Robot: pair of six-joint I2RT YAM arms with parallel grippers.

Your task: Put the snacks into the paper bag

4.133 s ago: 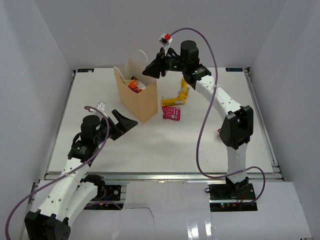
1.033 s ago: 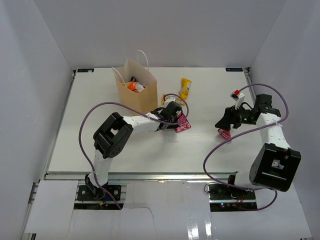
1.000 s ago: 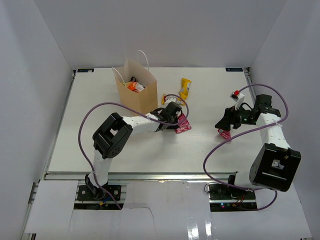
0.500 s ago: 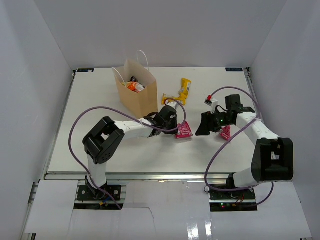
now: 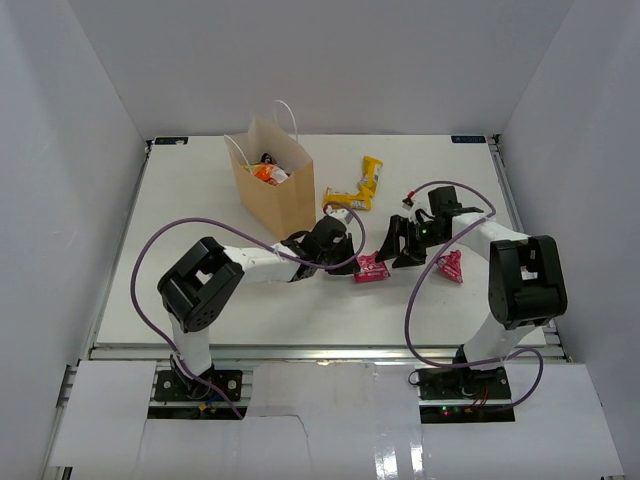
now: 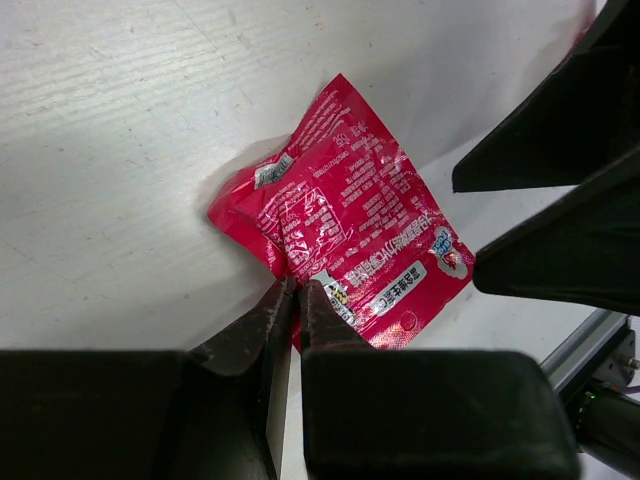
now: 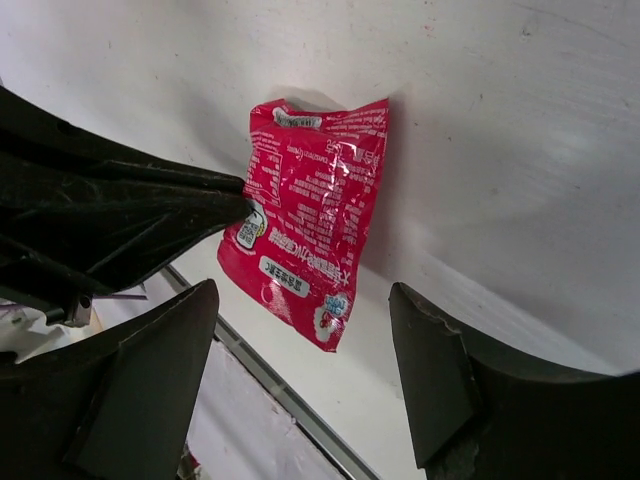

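- While the paper bag (image 5: 275, 205) stands upright w/ its mouth open at the back-left of the table (image 5: 190, 215), an orange pkt (image 5: 265, 172) shows inside it, w/ a dark pkt (image 5: 267, 158) just behind that. Anything deeper is hidden by the bag wall.
- A thin white handle (image 5: 289, 108) loops up from the bag's far rim.
- The pink pkt (image 6: 345, 230) lies flat on the table in front & to the right of the bag, apart from it, btw the two grippers.
- It is glossy red-pink foil, crinkled, w/ white print and a few small white labels. The text is too fine to read.
- L gripper (image 6: 297, 290): fingers clenched together on the pkt's near edge, pinching the foil. The rest of the pkt rests on the table.
- R gripper (image 7: 302, 293): fingers spread wide, gripping nothing. It points at the same pkt from the opposite side. From the R wrist cam the pkt sits in the gap btw the fingers, w/ no contact visible.
- A second pink pkt (image 5: 450, 265) lies on the table just right of the R gripper.
- Two yellow pkts (image 5: 372, 170) lie roughly end to end behind the grippers, right of the bag. Can't tell if they touch each other.
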